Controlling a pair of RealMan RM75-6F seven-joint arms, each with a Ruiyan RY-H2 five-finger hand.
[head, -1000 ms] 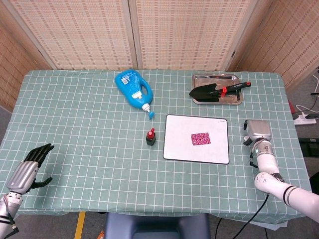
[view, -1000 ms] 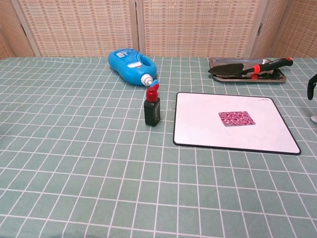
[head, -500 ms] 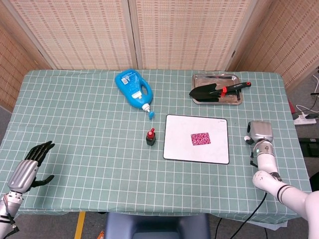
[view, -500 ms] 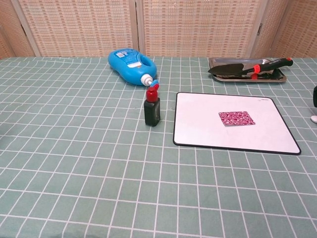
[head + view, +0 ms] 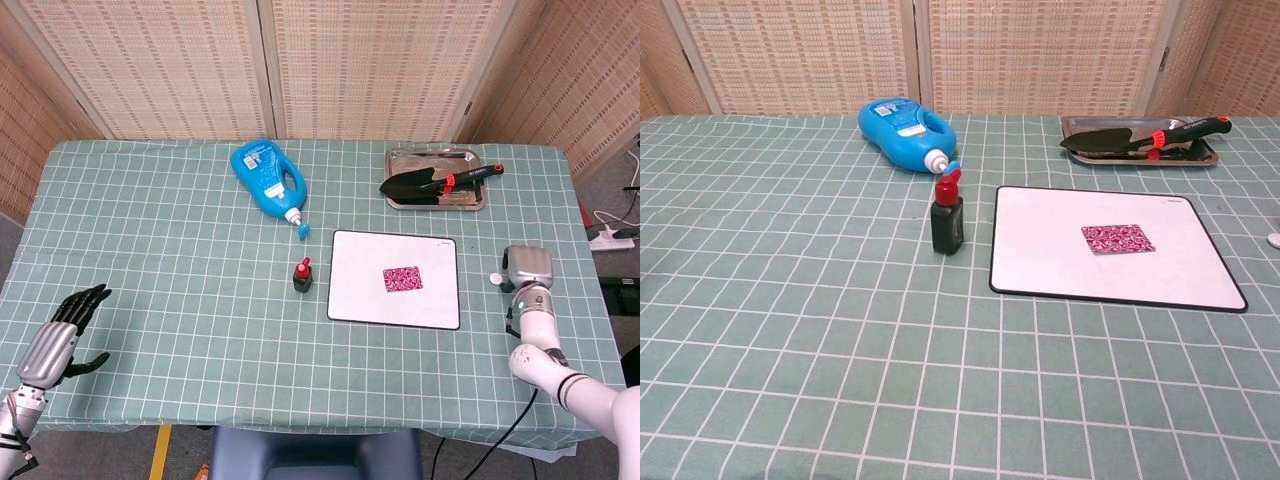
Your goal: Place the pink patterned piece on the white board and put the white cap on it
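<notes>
The pink patterned piece (image 5: pixel 403 278) (image 5: pixel 1118 238) lies flat near the middle of the white board (image 5: pixel 360 290) (image 5: pixel 1040 250). A small white cap (image 5: pixel 495 279) (image 5: pixel 1274 239) sits on the cloth just right of the board. My right hand (image 5: pixel 527 268) hovers beside the cap on its right. Mostly its silver back shows in the head view, with the fingers partly hidden beneath. It holds nothing that I can see, and it is outside the chest view. At the near left table edge, my left hand (image 5: pixel 62 335) hovers with its dark fingers spread and nothing in them.
A small black bottle with a red top (image 5: pixel 302 275) (image 5: pixel 947 220) stands left of the board. A blue detergent bottle (image 5: pixel 266 177) (image 5: pixel 902 125) lies behind it. A metal tray (image 5: pixel 400 200) (image 5: pixel 1210 158) holding a black trowel (image 5: pixel 425 183) sits at the back right.
My right hand has drawn back to the right and toward the near edge, uncovering the white cap and leaving the chest view. The left hand barely moved.
</notes>
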